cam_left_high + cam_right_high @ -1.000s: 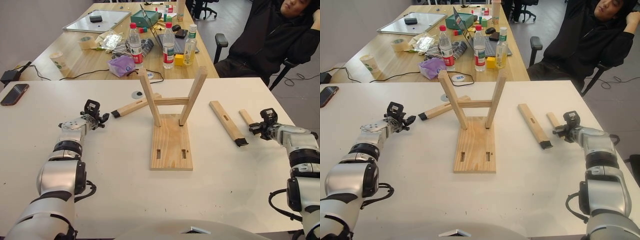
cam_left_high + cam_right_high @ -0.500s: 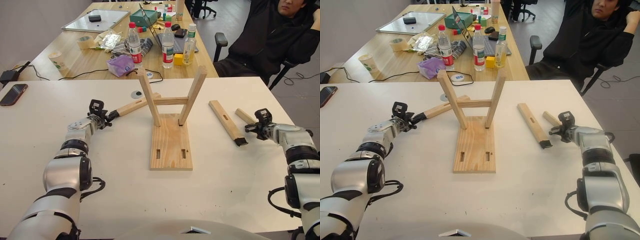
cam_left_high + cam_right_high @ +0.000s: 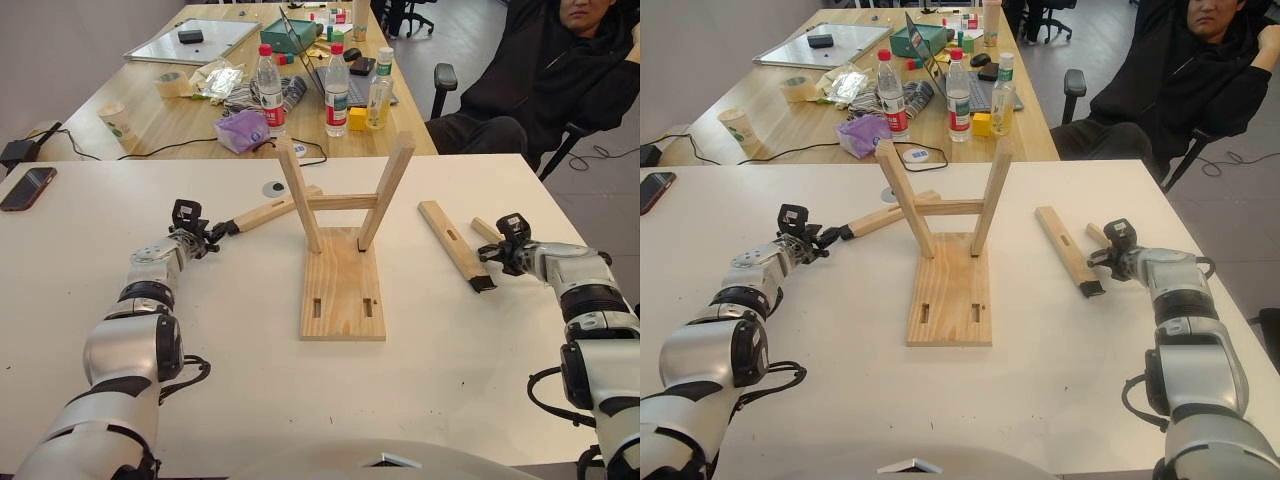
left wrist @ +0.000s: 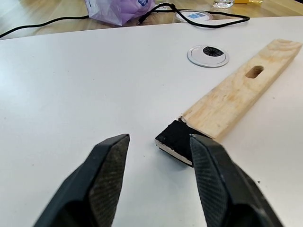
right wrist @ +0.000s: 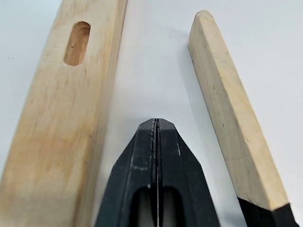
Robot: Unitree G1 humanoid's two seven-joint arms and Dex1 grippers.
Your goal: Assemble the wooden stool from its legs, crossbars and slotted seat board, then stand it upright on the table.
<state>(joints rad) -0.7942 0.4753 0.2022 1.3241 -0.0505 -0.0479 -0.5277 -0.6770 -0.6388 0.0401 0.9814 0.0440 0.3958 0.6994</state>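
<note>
While the loose leg (image 3: 268, 212) lies flat near the table's (image 3: 200, 330) far edge, its black cap (image 4: 174, 141) faces the left end effector (image 3: 207, 236) | long axis runs away, far-rightward | fingers spread partway, empty, cap just ahead | right end effector (image 3: 497, 252) closed, empty, well apart.

We see a white surface (image 3: 200, 380) holding a seat board (image 3: 343, 300) at centre, a left leg (image 3: 272, 210), a right leg (image 3: 455, 243), a short crossbar (image 3: 484, 229) beside it, and a phone (image 3: 28, 187).
</note>
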